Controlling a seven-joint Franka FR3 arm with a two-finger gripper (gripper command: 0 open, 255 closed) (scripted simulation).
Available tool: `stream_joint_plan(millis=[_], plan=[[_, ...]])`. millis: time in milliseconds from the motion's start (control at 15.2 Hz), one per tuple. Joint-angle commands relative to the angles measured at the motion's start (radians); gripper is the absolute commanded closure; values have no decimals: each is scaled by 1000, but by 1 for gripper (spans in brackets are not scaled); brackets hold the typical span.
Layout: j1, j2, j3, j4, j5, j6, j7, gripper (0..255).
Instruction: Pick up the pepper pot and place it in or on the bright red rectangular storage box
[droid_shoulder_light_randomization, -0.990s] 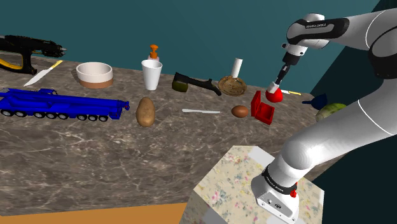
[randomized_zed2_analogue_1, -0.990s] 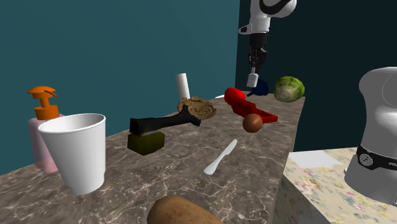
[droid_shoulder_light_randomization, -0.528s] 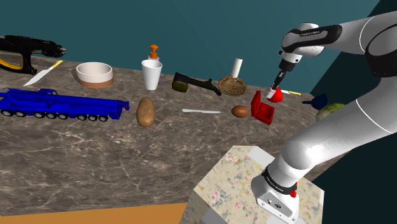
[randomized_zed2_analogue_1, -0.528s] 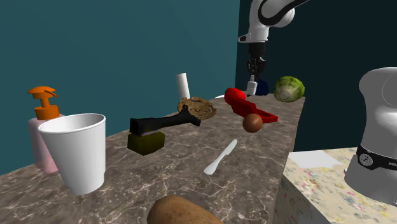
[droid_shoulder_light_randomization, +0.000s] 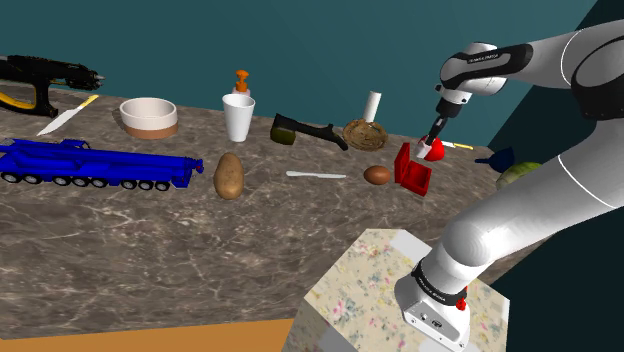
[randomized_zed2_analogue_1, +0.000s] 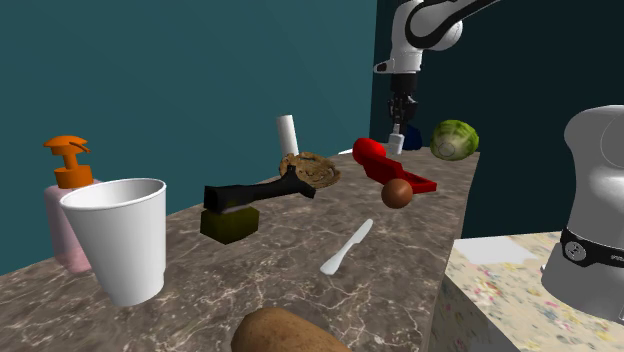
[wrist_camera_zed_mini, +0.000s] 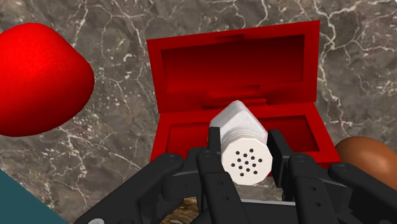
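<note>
move: gripper (droid_shoulder_light_randomization: 434, 134) has dropped and slid left – now upper right of centre in the shoulder view | claw: clamped on white pepper pot (wrist_camera_zed_mini: 245, 137) | pot: over the open red box (wrist_camera_zed_mini: 235, 60) | next: probably lower – release

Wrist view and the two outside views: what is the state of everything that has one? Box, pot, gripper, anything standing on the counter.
gripper: shut on the pepper pot.
pepper pot: clasped in the gripper, holed end toward the wrist camera, not yet in the box.
red box: open, nothing inside.
white cup: upright.
pump bottle: upright.
</note>
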Motion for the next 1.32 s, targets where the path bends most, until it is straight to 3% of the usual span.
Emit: stream_joint_plan(millis=[0,66,132,462,726,1254], plan=[[0,0,0,0,0,0,0,255],[0,0,0,0,0,0,0,255],[0,0,0,0,0,0,0,0],[0,0,0,0,0,0,0,0],[3,-31,27,102,-2,-130,7,0],[2,-31,27,102,-2,-130,7,0]])
